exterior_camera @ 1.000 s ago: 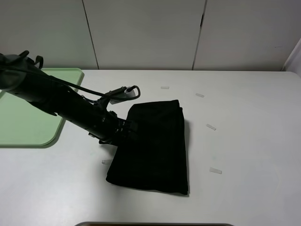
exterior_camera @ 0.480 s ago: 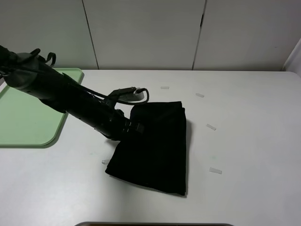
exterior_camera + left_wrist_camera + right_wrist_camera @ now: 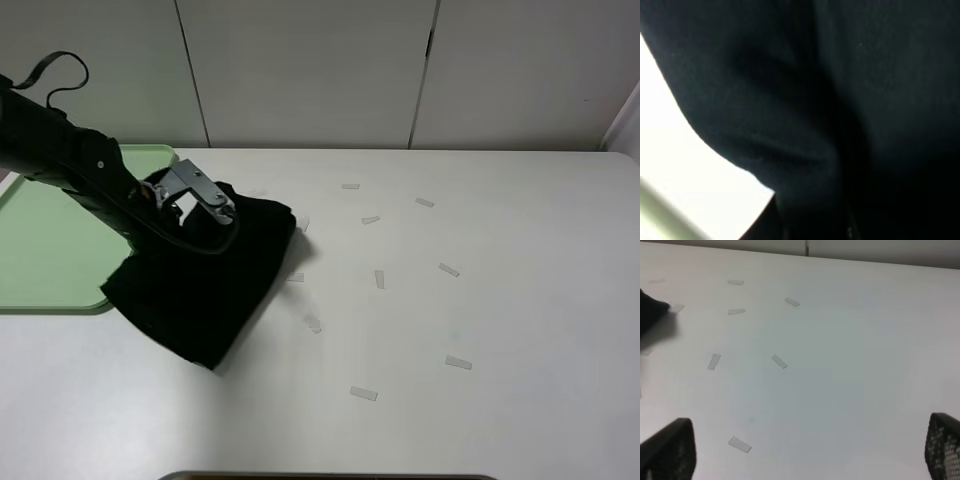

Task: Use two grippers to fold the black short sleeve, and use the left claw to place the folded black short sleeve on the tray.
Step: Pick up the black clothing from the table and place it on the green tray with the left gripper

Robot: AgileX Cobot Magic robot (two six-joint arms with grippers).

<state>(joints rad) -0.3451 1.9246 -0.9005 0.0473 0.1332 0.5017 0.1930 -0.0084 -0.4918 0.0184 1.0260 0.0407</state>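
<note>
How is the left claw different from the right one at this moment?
The left claw is shut on the folded black short sleeve, carrying it beside the green tray; the right claw holds nothing. The left one's jaws are buried in dark cloth in its wrist view; the right one's jaws stand wide apart over bare white table dotted with tape strips. Both are black.

White table (image 3: 520, 300) with tape markers
Small pale tape strips (image 3: 363, 394) are scattered over it; grey wall panels (image 3: 310, 70) are seen behind.
</note>
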